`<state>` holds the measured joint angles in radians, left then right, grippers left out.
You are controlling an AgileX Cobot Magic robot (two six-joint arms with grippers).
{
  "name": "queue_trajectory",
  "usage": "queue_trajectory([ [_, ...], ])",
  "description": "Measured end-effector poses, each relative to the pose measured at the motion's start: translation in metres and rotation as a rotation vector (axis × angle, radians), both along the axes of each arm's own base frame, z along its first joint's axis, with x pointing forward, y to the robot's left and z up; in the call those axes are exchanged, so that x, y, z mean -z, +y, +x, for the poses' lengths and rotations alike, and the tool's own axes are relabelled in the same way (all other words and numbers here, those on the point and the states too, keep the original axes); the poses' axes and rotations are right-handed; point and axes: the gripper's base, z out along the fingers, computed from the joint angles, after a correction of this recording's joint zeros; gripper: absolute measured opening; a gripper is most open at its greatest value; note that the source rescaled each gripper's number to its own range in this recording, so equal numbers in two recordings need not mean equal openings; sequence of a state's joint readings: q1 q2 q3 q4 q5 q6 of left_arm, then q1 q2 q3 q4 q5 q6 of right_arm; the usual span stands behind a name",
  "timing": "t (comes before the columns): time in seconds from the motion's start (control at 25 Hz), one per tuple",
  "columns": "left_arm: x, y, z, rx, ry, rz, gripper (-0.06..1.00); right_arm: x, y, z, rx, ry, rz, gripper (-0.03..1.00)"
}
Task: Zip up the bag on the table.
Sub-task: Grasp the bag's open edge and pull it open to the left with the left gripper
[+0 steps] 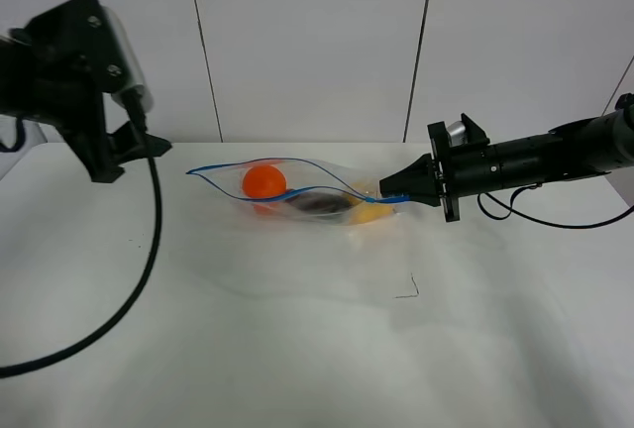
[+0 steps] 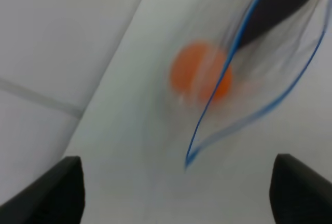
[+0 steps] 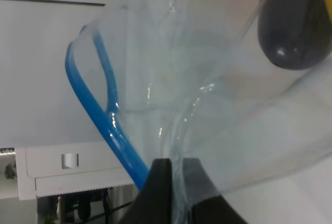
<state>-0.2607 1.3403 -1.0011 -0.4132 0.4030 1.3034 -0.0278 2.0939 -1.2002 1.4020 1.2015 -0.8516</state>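
Observation:
The clear bag (image 1: 297, 195) lies on the white table (image 1: 297, 349), its blue zip strip (image 1: 248, 166) gaping open along the top. Inside are an orange ball (image 1: 264, 181), a dark oblong item (image 1: 319, 206) and a yellow fruit (image 1: 369, 214). My right gripper (image 1: 388, 193) is shut on the bag's right end, beside the blue strip (image 3: 98, 115); its fingertips (image 3: 161, 182) pinch the plastic. My left gripper (image 1: 147, 143) hovers open, left of and above the bag's left tip. In the blurred left wrist view its fingers (image 2: 52, 190) stand wide apart short of the strip's tip (image 2: 189, 159).
A small black corner mark (image 1: 409, 289) sits on the table in front of the bag. The left arm's black cable (image 1: 149, 240) loops down over the table's left side. A white panelled wall (image 1: 317, 42) stands behind the table.

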Motion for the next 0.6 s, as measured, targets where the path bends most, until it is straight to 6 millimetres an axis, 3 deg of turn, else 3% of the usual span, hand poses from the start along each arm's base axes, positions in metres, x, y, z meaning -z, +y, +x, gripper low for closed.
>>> queue_trajectory([
  [0.32,0.030,-0.094,-0.004,0.213,-0.089,-0.011,1.00,0.000,0.000,0.000,0.001,0.000,0.001,0.00],
  [0.6,0.064,-0.161,-0.015,0.314,-0.194,-0.026,1.00,0.000,0.000,0.000,0.001,0.000,0.001,0.00],
])
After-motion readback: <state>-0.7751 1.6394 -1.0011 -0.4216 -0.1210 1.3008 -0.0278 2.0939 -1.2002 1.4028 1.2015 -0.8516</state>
